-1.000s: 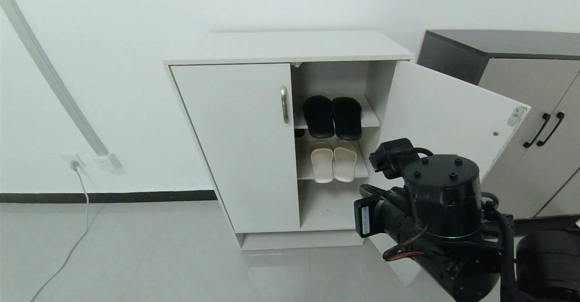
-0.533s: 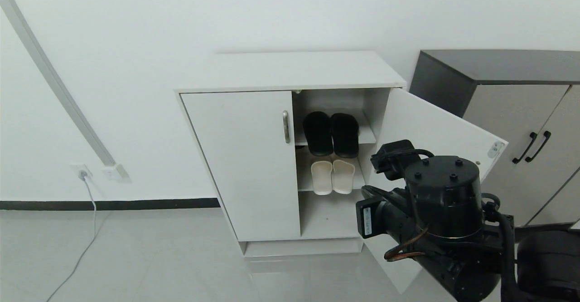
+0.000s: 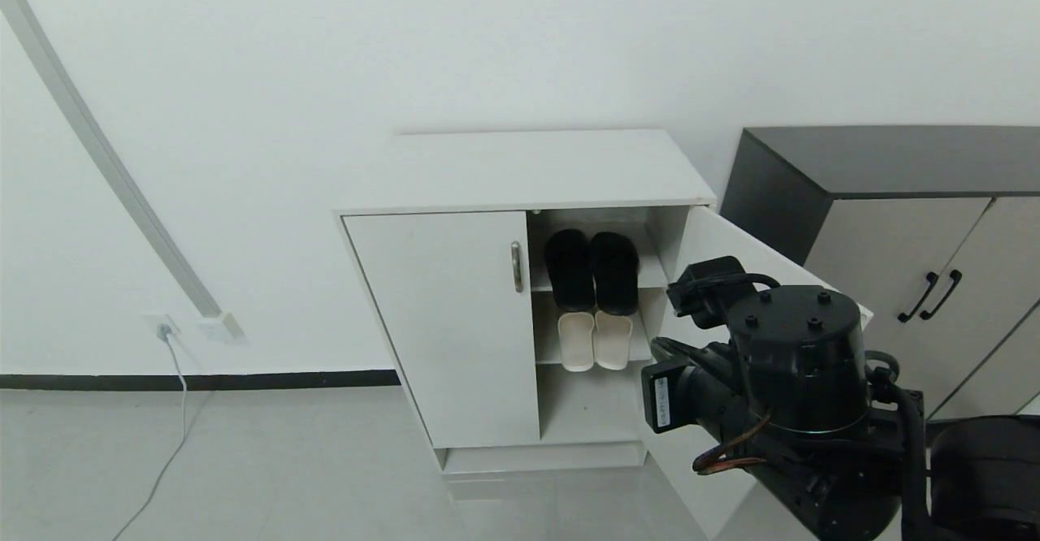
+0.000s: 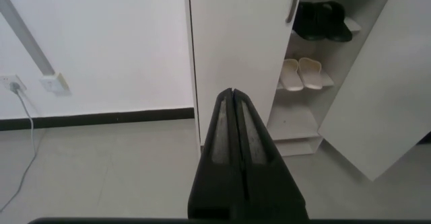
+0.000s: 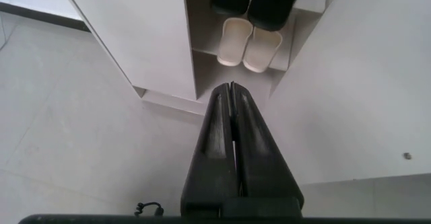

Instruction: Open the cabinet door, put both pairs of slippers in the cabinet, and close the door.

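The white cabinet (image 3: 528, 169) stands against the wall, its left door (image 3: 447, 322) shut and its right door (image 3: 705, 236) swung open. A black pair of slippers (image 3: 591, 271) lies on the upper shelf, a white pair (image 3: 595, 340) on the shelf below. My right arm (image 3: 780, 362) hangs in front of the open door; its gripper (image 5: 231, 87) is shut and empty, pointing toward the white slippers (image 5: 251, 46) with the door (image 5: 357, 83) beside it. My left gripper (image 4: 232, 93) is shut and empty, facing the closed door (image 4: 236, 42) from a distance.
A dark grey cabinet (image 3: 894, 224) with black handles stands right of the white one, close behind the open door. A wall socket with a hanging cable (image 3: 165, 331) is at the left. Grey tiled floor (image 3: 284, 476) lies open before the cabinet.
The whole head picture has shifted: the cabinet now looks smaller and lower, so the camera has risen. The slippers stay on their shelves and my right arm keeps its pose.
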